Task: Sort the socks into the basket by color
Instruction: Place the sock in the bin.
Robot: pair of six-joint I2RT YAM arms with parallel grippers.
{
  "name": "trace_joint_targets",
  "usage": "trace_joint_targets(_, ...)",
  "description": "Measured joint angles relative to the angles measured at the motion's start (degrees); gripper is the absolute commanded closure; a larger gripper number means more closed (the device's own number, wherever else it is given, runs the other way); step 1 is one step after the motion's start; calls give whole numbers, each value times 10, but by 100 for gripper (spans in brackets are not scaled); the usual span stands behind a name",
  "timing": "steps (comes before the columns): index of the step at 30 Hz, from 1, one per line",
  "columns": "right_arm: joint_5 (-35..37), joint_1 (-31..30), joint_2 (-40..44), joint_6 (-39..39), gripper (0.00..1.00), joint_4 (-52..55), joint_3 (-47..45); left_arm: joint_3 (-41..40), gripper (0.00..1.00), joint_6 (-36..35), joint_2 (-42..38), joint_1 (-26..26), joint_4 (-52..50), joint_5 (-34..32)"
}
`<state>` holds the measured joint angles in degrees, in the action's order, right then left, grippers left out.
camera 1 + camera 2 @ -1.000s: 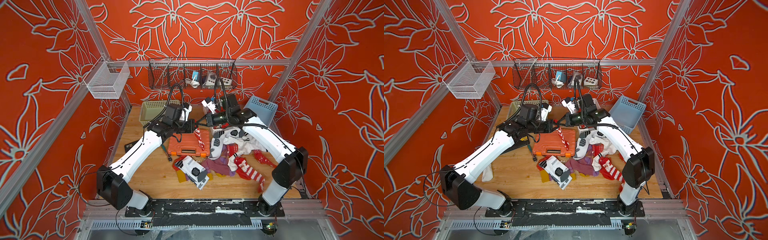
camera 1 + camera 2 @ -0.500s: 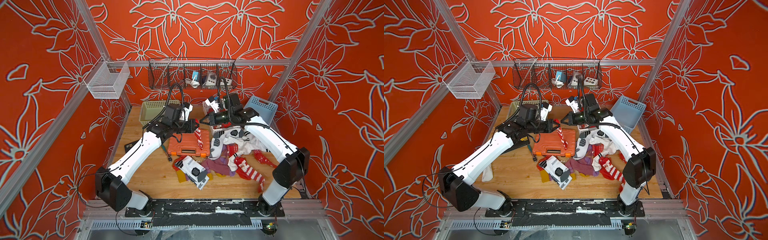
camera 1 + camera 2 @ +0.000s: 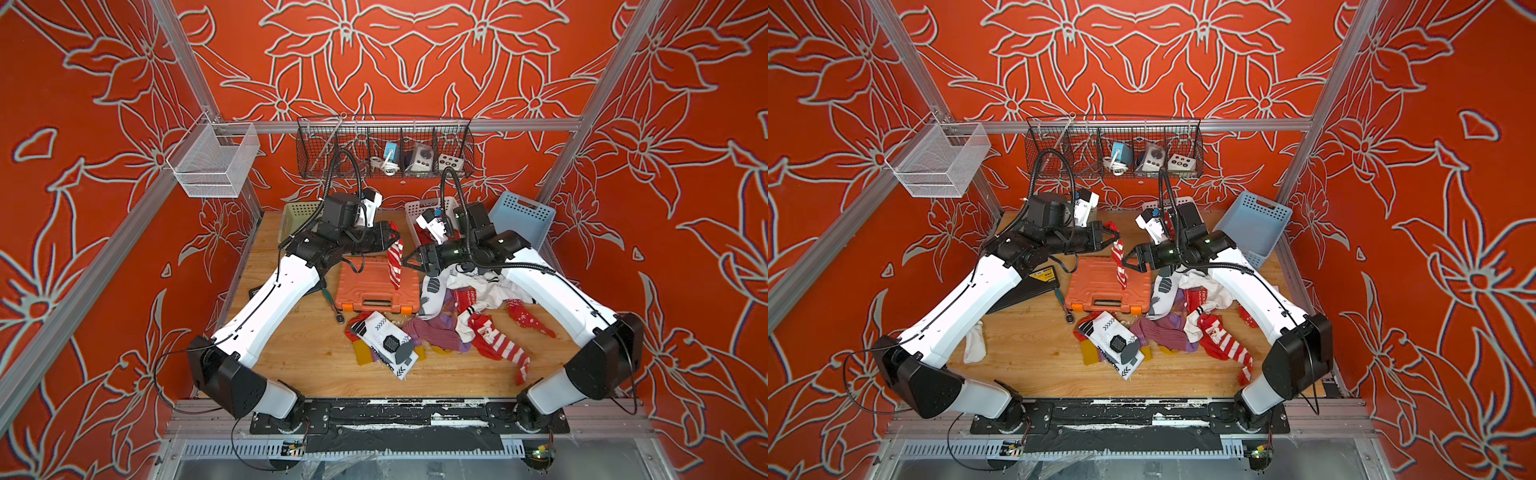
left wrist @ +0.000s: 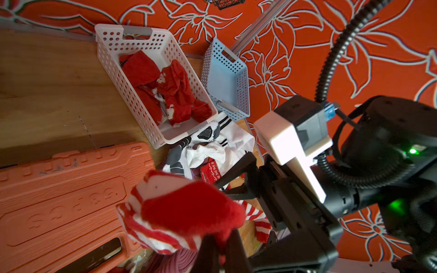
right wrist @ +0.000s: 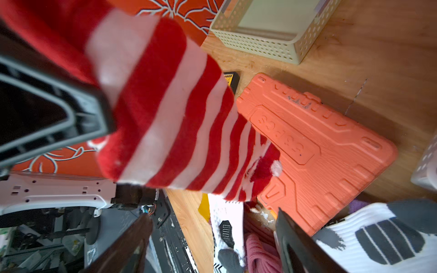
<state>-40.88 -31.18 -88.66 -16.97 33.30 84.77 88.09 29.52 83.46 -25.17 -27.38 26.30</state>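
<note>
Two white robot arms meet over a wooden worktop [image 3: 316,353] inside a red, flower-patterned booth. The left hand [image 3: 390,235] is clamped shut on the top of a red-and-white striped sock [image 3: 395,266]. The sock hangs straight down, long axis vertical, its toe dangling above an orange tool case [image 3: 370,286] at the middle of the worktop. The right hand [image 3: 409,262] points left at the sock's lower half with its jaws spread wide. It holds nothing, and its tips sit just right of the fabric; whether they touch it cannot be told. In the right wrist view the sock hangs just ahead of the parted fingers [image 5: 298,245], not between them. A white basket [image 4: 128,88] stands at the far edge, far and right of the left hand, and already holds red socks [image 4: 170,92]. A blue basket [image 3: 521,216] leans at the far right, and a cream basket [image 3: 297,212] sits at the far left. More socks [image 3: 457,307], white, purple and red, lie heaped near and right of the case. The striped sock likely belongs in the white basket. The right arm lies nearer that basket and partly between it and the sock.
</note>
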Motion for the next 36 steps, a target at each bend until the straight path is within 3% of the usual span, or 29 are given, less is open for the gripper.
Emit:
trace_joint_targets(5,44,-11,-11,12,20,-24,9,1,100,25,8,0,1,20)
trace_joint_targets(6,53,-13,-16,13,32,-30,14,1,100,29,9,0,1,23)
trace_joint_targets(10,76,-16,-40,16,100,-49,47,-2,100,38,10,0,6,30)
trace_joint_targets(13,80,-19,-48,14,100,-61,59,-2,100,40,10,0,10,32)
trace_joint_targets(15,82,-20,-48,14,100,-62,61,-2,93,40,11,0,10,32)
trace_joint_targets(17,88,-20,-48,14,100,-61,61,-2,72,39,11,0,10,31)
trace_joint_targets(19,99,-19,-49,14,100,-54,65,-3,61,41,11,2,9,32)
trace_joint_targets(21,110,-15,-51,14,100,-44,74,-4,45,41,11,5,9,31)
trace_joint_targets(26,140,9,-69,14,100,-12,123,-10,26,41,10,29,0,14)
trace_joint_targets(36,185,94,-181,21,100,45,278,-63,25,34,-24,91,-31,-17)
